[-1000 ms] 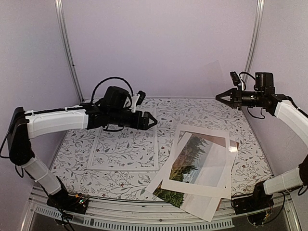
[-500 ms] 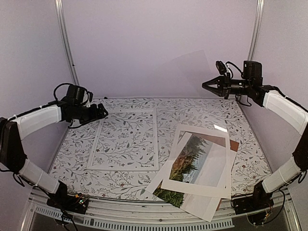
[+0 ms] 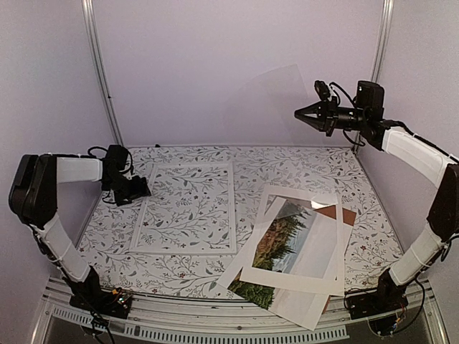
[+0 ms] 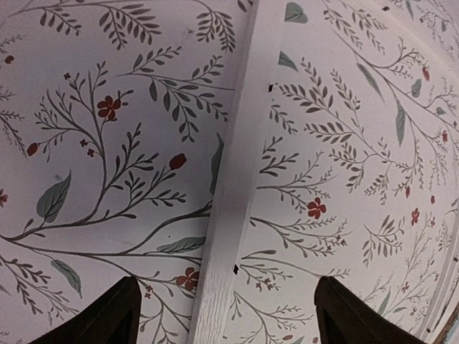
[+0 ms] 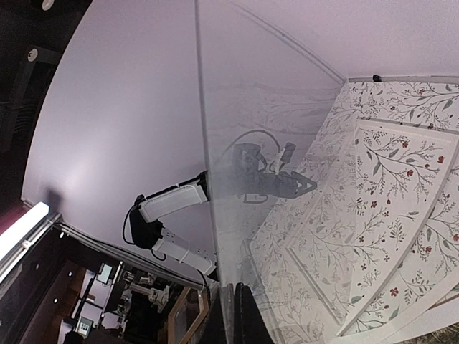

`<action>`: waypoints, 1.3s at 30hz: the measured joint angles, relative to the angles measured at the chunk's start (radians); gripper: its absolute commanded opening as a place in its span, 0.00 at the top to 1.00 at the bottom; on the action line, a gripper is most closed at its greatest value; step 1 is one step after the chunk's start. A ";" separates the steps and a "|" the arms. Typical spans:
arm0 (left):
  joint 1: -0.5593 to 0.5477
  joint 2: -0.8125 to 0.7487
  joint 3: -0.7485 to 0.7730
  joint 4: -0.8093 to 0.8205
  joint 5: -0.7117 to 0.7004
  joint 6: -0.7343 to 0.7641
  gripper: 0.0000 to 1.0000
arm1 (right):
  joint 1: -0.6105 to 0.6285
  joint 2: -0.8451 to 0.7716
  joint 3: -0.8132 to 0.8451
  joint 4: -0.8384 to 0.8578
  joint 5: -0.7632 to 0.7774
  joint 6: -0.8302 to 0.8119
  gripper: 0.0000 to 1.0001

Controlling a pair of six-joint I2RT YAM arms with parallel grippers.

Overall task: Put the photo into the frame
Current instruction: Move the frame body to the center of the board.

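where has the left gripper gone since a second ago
Yes, it moved. The left gripper has drawn back to the left, from over the far right corner of the frame to above its left border.

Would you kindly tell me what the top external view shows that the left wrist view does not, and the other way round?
Only the top external view shows the photo under a white mat, and the right gripper shut on a clear pane held in the air. Only the left wrist view shows, up close, the left gripper open, its fingertips either side of a white rail of the frame. Both show the frame lying on the floral tablecloth.
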 measured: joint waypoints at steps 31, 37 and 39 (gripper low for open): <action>-0.092 0.240 0.143 0.015 -0.184 0.124 0.67 | 0.000 0.030 -0.046 0.076 -0.021 0.052 1.00; -0.127 0.204 0.068 0.078 -0.225 0.127 0.69 | 0.000 0.030 -0.068 0.076 -0.021 0.052 1.00; -0.140 0.186 0.041 0.090 -0.229 0.125 0.69 | 0.000 0.030 -0.075 0.076 -0.021 0.052 1.00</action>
